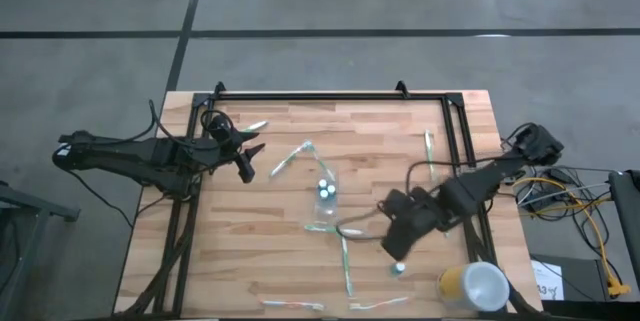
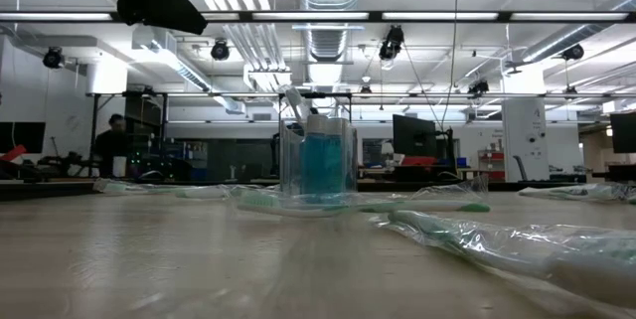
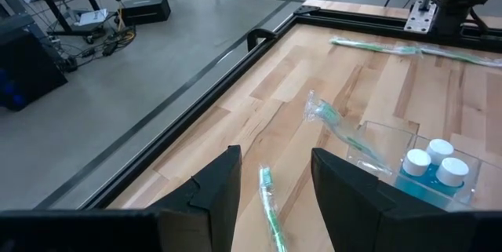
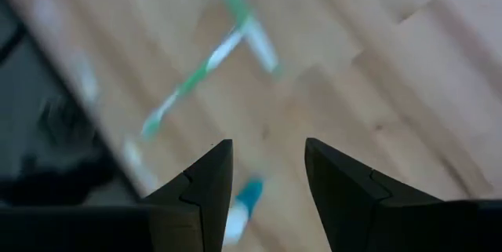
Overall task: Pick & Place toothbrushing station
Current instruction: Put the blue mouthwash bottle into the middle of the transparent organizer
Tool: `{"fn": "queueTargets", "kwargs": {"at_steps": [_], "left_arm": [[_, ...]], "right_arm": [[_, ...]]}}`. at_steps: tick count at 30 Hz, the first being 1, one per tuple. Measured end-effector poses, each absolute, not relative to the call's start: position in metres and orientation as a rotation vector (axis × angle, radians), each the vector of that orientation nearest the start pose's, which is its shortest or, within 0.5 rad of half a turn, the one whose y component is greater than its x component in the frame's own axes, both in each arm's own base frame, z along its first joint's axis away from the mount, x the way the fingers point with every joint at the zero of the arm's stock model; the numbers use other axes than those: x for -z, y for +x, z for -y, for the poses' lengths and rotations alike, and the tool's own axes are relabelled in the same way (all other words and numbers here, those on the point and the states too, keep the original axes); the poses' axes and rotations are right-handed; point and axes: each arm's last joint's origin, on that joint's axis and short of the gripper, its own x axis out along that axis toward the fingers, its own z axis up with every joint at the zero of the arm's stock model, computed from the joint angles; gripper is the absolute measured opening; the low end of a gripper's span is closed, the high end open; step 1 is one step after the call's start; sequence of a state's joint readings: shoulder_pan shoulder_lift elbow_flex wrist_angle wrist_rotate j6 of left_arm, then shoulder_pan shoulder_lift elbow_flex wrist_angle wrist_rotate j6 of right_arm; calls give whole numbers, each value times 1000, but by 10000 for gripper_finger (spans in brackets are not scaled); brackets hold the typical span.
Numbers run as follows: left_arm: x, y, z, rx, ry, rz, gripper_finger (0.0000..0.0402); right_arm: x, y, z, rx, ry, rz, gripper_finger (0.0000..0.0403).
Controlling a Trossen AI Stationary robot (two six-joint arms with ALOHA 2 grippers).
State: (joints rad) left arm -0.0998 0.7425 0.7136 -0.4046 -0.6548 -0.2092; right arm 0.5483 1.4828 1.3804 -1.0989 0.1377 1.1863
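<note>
The clear cup [image 1: 326, 189] stands mid-table with three white-capped tubes [image 3: 427, 164] in it and one wrapped toothbrush [image 3: 337, 122] leaning in it; it also shows in the low view [image 2: 318, 160]. A fourth small tube [image 1: 399, 269] lies on the wood near the front right. Several toothbrushes lie flat around the cup [image 1: 345, 261]. My left gripper [image 1: 248, 161] is open above a toothbrush [image 3: 271, 205] left of the cup. My right gripper [image 1: 393, 251] is open high above the loose tube [image 4: 241, 203], which shows between its fingers.
A yellow cup with a white top [image 1: 470, 286] stands at the front right corner. A black frame [image 1: 330, 96] runs along the far and side edges. More toothbrushes lie by the front edge [image 1: 292, 304] and far right [image 1: 428, 151]. A person stands in the room beyond [image 2: 107, 145].
</note>
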Motion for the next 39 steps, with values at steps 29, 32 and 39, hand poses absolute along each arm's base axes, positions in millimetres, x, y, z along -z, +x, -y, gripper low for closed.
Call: {"fn": "queueTargets", "kwargs": {"at_steps": [29, 32, 39], "left_arm": [[-297, 155, -2, -585, -40, -348, 161], [-297, 155, -2, -585, -39, -348, 161], [-297, 155, -2, -586, -40, -348, 161]], "right_arm": [[-262, 224, -214, 481, 697, -1240, 157], [-253, 228, -220, 504, 721, -1275, 157], [-241, 235, -227, 510, 735, -1275, 157]]}}
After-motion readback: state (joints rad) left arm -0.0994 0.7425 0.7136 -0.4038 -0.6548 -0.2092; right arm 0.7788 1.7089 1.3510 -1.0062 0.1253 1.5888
